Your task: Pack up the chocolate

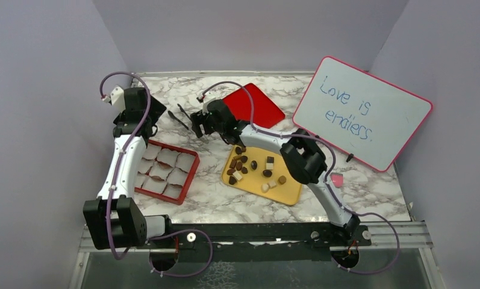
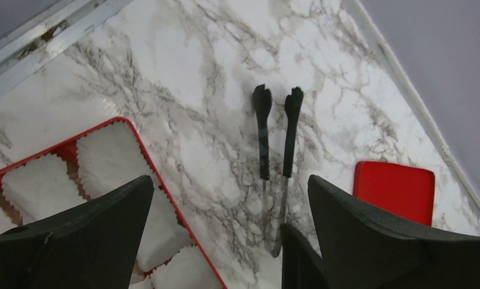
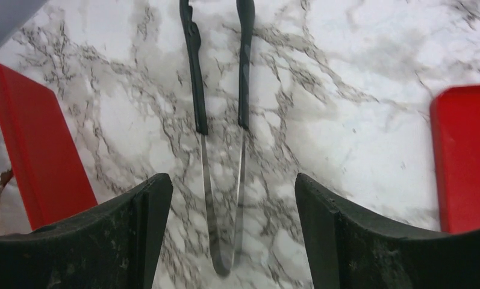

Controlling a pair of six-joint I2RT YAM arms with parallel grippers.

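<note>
The chocolate (image 1: pixel 253 164), several dark brown, tan and cream-white pieces, lies on a yellow tray (image 1: pixel 287 191) right of centre. A red box (image 1: pixel 191 170) with white paper cups sits at the left. Black-tipped metal tongs (image 1: pixel 180 116) lie flat on the marble between both grippers. My right gripper (image 1: pixel 196 125) is open and hovers over the tongs' hinge end; in the right wrist view the gripper (image 3: pixel 231 192) straddles the tongs (image 3: pixel 222 120) without touching them. My left gripper (image 1: pixel 155 115) is open and empty; in its wrist view the gripper (image 2: pixel 231 198) sits short of the tongs (image 2: pixel 276 132).
A red lid (image 1: pixel 252 105) lies at the back centre, also in the right wrist view (image 3: pixel 466 156). A whiteboard (image 1: pixel 364 111) with writing leans at the right wall. A small pink object (image 1: pixel 337 179) lies near the tray. The box's edge (image 2: pixel 153 168) is under the left gripper.
</note>
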